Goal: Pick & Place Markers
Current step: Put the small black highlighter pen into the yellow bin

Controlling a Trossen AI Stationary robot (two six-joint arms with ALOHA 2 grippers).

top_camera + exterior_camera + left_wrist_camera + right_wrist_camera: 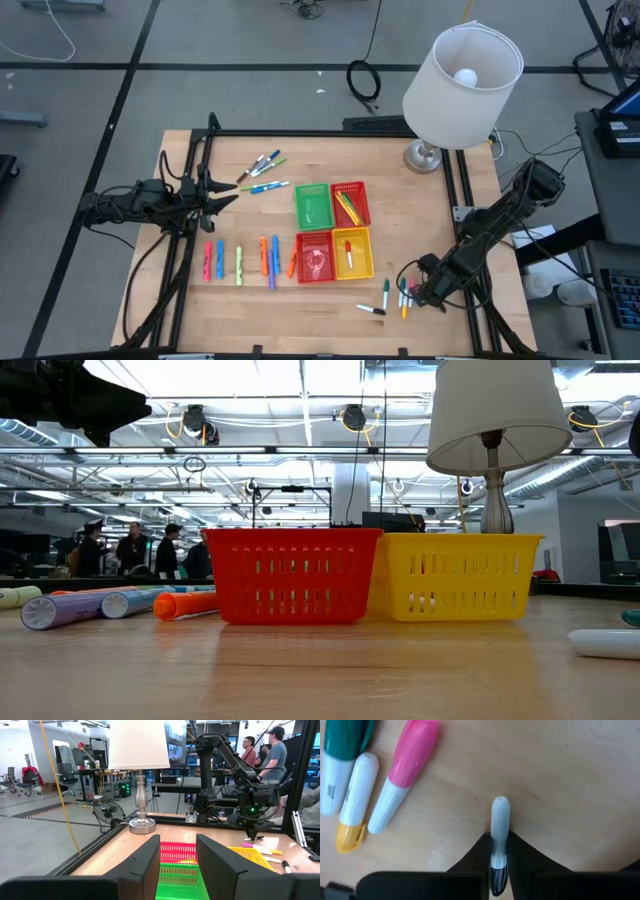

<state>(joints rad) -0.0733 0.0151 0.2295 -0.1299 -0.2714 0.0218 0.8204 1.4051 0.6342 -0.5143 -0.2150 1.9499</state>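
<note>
Slippage is the risk judged here: the thin white marker with a black end (499, 835) is pinched by the right gripper (498, 851) near one end at the table's near right corner; pink-capped, yellow-tipped and green neighbours (402, 772) lie just beside; the left gripper (222, 192) hovers half-spread, empty.

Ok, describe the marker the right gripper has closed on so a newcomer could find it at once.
Start at the lamp at the table's far right corner, then follow that side toward the near edge to the small cluster of markers beside the right gripper. The one meant is the white marker with the black end, pinched between the fingers; its neighbours carry pink, yellow or green and lie free.
</note>
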